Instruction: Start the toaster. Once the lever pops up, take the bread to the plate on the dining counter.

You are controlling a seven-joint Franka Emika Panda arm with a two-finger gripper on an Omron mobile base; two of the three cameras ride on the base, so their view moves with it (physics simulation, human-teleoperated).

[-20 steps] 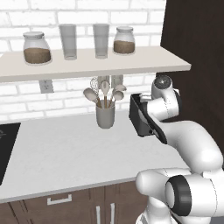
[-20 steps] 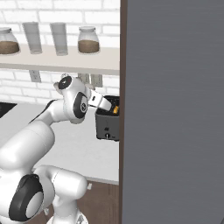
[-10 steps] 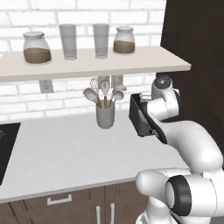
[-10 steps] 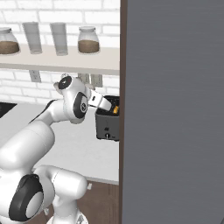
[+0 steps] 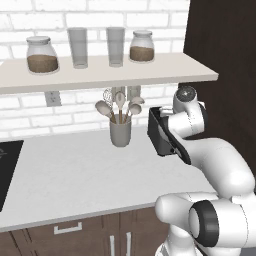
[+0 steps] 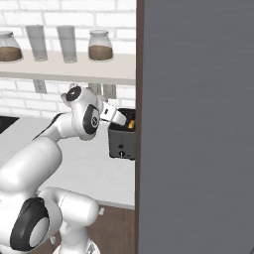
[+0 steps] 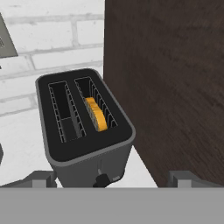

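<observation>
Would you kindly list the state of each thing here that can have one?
toaster: upright, one slot empty, the other loaded
bread: sunk in a slot, top showing
gripper: open, above the toaster, holding nothing
jars: lidded, part full
glasses: upright, empty

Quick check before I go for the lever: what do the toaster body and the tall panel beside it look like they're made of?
Toaster: looks like matte dark grey metal or plastic; smooth, faintly sheened sides, black top around the slots. Which of the two, I cannot tell.
Tall panel: dark brown wood or wood veneer, going by the fine grain streaks; flat, low-gloss finish.
</observation>
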